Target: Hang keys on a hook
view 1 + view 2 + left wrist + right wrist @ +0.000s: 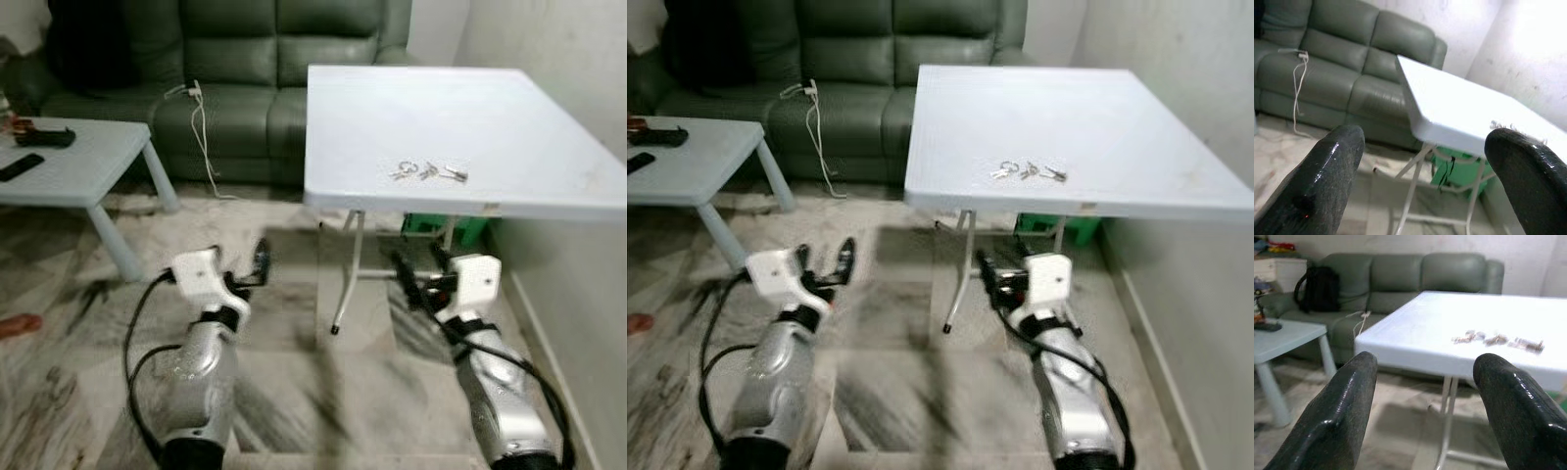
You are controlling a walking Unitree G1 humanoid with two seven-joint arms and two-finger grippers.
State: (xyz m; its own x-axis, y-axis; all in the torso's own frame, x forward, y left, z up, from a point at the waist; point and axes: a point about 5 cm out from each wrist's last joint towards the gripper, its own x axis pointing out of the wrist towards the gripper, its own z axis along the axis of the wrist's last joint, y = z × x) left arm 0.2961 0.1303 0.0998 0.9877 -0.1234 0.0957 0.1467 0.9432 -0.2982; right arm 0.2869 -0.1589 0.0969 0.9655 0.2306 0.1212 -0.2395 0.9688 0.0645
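The keys (428, 172) lie loose on the white folding table (549, 117), close to its near edge and roughly midway along it — a handy spot for a pickup, since nothing else on the top crowds them and an arm need not reach far over the surface. They look like a small ring with a few keys fanned out flat, though at this range the separate pieces are too small to count with any confidence. Both arms are held a little above the tabletop's height and over the marble floor, which fits a robot that is approaching rather than reaching. The left gripper (249, 270) has its two black fingers spread well apart with nothing between them; through its wrist camera the gap frames the table's corner and the green sofa (1337, 54) behind. The right gripper (421, 276) sits short of the table's front edge, nearer the keys, and its wrist camera shows the fingers (1337, 416) wide apart and empty, with the keys lined up on the tabletop beyond the gap — so this arm seems the likelier one for the grasp. No hook can be made out from here. The task is at its very start: the keys are untouched, and the gripper would have to reach forward over the table edge and come down before closing on them. A low side table (69, 171) stands well apart at the left.
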